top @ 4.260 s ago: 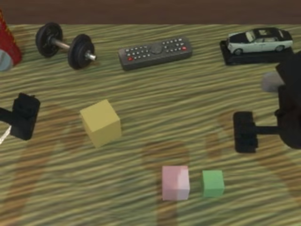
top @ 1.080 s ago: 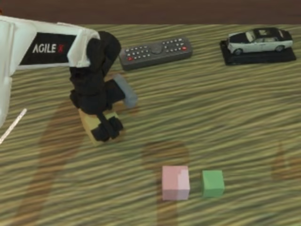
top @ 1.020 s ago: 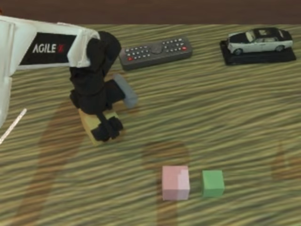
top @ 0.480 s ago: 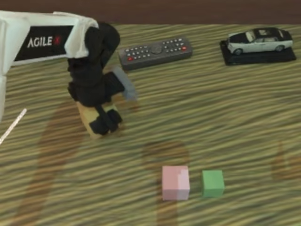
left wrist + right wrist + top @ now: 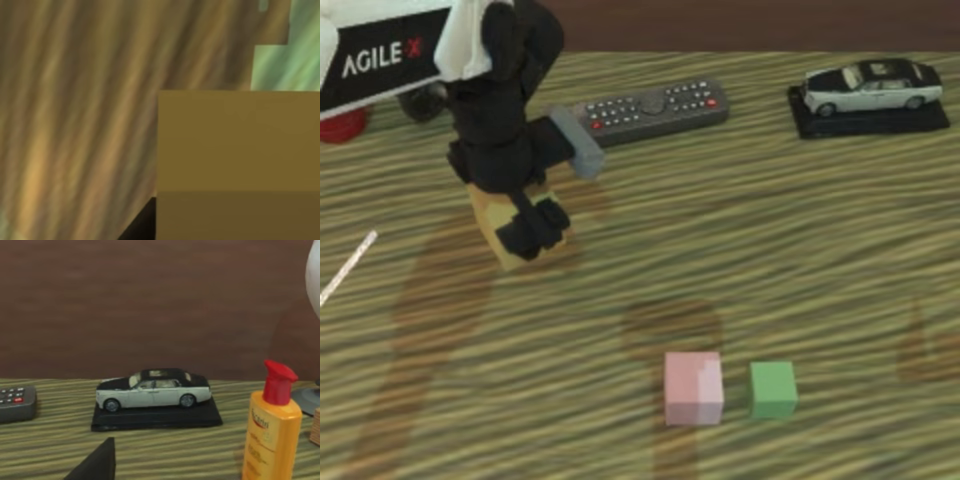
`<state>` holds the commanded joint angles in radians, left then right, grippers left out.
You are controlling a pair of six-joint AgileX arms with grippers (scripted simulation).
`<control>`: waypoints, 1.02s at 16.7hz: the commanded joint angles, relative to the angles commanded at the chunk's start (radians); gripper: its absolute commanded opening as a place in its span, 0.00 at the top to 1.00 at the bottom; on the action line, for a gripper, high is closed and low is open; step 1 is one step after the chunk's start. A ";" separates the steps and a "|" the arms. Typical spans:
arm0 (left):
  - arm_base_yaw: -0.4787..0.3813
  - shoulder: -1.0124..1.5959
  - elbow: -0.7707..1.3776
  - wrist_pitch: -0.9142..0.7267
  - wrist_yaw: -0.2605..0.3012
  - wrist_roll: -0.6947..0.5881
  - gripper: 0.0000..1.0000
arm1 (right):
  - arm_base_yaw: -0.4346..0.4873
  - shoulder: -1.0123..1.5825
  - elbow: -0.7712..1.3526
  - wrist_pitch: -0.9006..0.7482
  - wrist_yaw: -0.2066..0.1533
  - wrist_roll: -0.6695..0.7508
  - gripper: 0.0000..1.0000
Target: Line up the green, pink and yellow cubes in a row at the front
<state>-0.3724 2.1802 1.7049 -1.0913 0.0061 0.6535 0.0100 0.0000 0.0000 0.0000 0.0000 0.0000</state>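
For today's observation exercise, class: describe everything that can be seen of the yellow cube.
The yellow cube is a plain, matte, mustard-coloured block with flat faces and sharp edges, the largest of the three cubes. It sits at the table's left, turned askew to the table edges, apart from the pink and green cubes. The left gripper is shut on it from above, its black fingers covering much of the top. In the left wrist view two faces fill the picture's lower right.

We raised our left gripper [image 5: 535,228] with the yellow cube [image 5: 492,222] clamped in it, and both shifted toward the frame's upper left.
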 joint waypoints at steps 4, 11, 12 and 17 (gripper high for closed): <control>-0.031 -0.035 -0.040 0.013 -0.001 0.027 1.00 | 0.000 0.000 0.000 0.000 0.000 0.000 0.00; -0.214 -0.321 -0.409 0.072 -0.004 0.207 1.00 | 0.000 0.000 0.000 0.000 0.000 0.000 0.00; -0.238 -0.357 -0.447 0.080 -0.005 0.230 1.00 | 0.000 0.000 0.000 0.000 0.000 0.000 0.00; -0.274 -0.405 -0.496 0.090 -0.005 0.266 1.00 | 0.000 0.000 0.000 0.000 0.000 0.000 0.00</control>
<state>-0.6461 1.7753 1.2086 -1.0014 0.0008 0.9195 0.0100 0.0000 0.0000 0.0000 0.0000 0.0000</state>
